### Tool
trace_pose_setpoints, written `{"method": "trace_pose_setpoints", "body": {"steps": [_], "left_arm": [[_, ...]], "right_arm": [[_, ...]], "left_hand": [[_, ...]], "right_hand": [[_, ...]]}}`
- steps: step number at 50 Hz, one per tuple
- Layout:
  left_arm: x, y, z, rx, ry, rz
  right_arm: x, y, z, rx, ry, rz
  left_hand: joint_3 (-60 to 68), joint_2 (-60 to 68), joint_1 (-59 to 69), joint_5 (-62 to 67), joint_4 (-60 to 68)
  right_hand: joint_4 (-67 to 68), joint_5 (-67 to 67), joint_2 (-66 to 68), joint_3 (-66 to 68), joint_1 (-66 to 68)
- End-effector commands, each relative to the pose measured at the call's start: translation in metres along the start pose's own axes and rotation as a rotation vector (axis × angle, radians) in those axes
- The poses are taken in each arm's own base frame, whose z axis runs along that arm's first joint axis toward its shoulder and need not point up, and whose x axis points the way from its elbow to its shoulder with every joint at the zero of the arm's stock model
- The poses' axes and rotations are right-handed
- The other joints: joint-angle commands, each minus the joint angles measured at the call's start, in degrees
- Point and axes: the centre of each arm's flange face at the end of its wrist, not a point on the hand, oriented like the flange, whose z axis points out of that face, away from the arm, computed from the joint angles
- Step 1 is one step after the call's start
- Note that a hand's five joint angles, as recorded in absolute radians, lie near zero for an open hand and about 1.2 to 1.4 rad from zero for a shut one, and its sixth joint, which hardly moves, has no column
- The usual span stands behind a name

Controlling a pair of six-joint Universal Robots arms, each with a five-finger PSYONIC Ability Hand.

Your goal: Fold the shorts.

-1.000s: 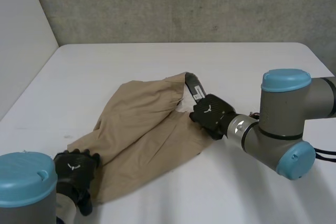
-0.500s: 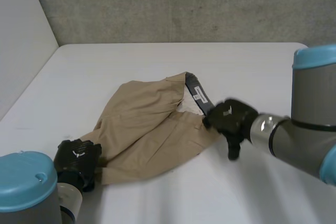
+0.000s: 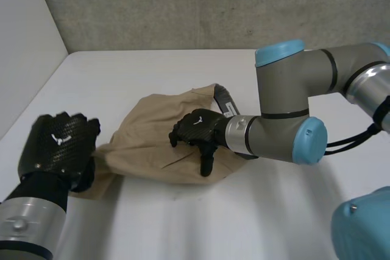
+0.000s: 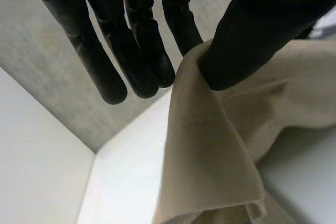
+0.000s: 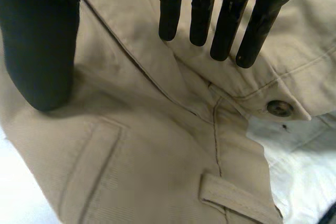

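The tan shorts (image 3: 143, 138) lie bunched in the middle of the white table (image 3: 183, 71), grey waistband lining (image 3: 224, 99) turned out at the far side. My left hand (image 3: 58, 144) is raised at the shorts' left end, by the leg hem. In the left wrist view the hand (image 4: 252, 35) pinches a fold of the shorts (image 4: 220, 145) between thumb and fingers. My right hand (image 3: 198, 131) is spread over the shorts' middle near the waist. In the right wrist view its fingers (image 5: 231, 19) are straight above the fly, with the thumb resting on the cloth well away from the button (image 5: 279, 108).
A concrete wall runs behind the table, and a white wall stands at the left. My right arm (image 3: 286, 108) reaches across from the right, over the table beside the shorts. A belt loop (image 5: 231, 195) and a pocket seam lie under the right palm.
The left hand has shut on the leg end and lifted it straight up. The right hand has let go of the waistband, opened and moved left over the shorts' middle.
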Motion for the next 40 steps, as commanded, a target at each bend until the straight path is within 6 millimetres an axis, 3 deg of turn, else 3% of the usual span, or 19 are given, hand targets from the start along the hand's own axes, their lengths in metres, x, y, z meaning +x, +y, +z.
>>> {"method": "trace_pose_setpoints", "body": {"steps": [1, 3, 4, 6, 11, 19, 23, 24, 27, 32, 35, 40], "left_arm": [[-0.003, -0.016, -0.001, 0.065, 0.005, -0.023], [-0.003, -0.019, -0.001, 0.079, 0.016, -0.025], [-0.002, -0.021, 0.0, 0.088, 0.024, -0.027], [-0.003, -0.023, 0.002, 0.096, 0.029, -0.029], [-0.007, -0.03, 0.01, 0.119, 0.012, -0.041], [-0.028, -0.052, 0.034, 0.184, -0.092, -0.071], [-0.031, -0.065, 0.045, 0.228, -0.114, -0.081], [-0.031, -0.069, 0.049, 0.237, -0.117, -0.074], [-0.033, -0.078, 0.055, 0.26, -0.128, -0.061], [-0.029, -0.102, 0.069, 0.338, -0.083, -0.032], [-0.028, -0.114, 0.077, 0.379, -0.055, -0.029], [-0.019, -0.112, 0.098, 0.361, -0.024, -0.015]], "right_arm": [[0.0, 0.006, 0.013, 0.008, -0.004, -0.007], [0.0, 0.008, 0.015, 0.005, -0.002, -0.006], [0.0, 0.009, 0.016, 0.005, -0.002, -0.008], [0.001, 0.007, 0.014, 0.01, 0.001, -0.009], [0.005, -0.014, 0.001, 0.052, 0.028, -0.038], [0.034, -0.077, -0.06, 0.15, 0.276, -0.114], [0.042, -0.105, -0.101, 0.211, 0.451, -0.154], [0.043, -0.122, -0.126, 0.253, 0.522, -0.176], [0.036, -0.147, -0.173, 0.319, 0.616, -0.205], [0.028, -0.154, -0.2, 0.342, 0.661, -0.213], [0.024, -0.149, -0.203, 0.316, 0.659, -0.206], [0.019, -0.13, -0.192, 0.222, 0.628, -0.176]], "left_hand": [[12.0, 11.6, 14.8, 13.9, 11.4], [12.0, 11.6, 14.8, 13.9, 11.4], [12.0, 11.6, 14.8, 13.9, 11.4], [12.0, 11.6, 14.8, 13.9, 11.4], [12.0, 11.6, 14.8, 13.9, 11.4], [12.0, 11.6, 14.8, 13.9, 11.4], [12.0, 11.6, 14.8, 13.9, 11.4], [12.0, 11.6, 14.8, 13.9, 11.4], [12.0, 11.6, 14.8, 13.9, 11.4], [12.0, 11.6, 14.8, 13.9, 11.4], [12.0, 11.6, 14.8, 13.9, 11.4], [12.0, 11.6, 14.8, 13.9, 11.4]], "right_hand": [[4.9, 5.0, 3.3, 4.2, 7.1], [19.9, 20.1, 18.4, 19.3, 22.2], [41.0, 41.2, 39.4, 40.4, 43.3], [56.9, 57.1, 55.3, 56.3, 59.2], [57.0, 57.1, 55.4, 56.4, 59.3], [57.0, 57.1, 55.4, 56.4, 59.3], [57.0, 57.1, 55.4, 56.4, 59.3], [57.0, 57.1, 55.4, 56.4, 59.3], [57.0, 57.1, 55.4, 56.4, 59.3], [57.0, 57.1, 55.4, 56.4, 59.3], [57.0, 57.1, 55.4, 56.4, 59.3], [57.0, 57.1, 55.4, 56.4, 59.3]]}}
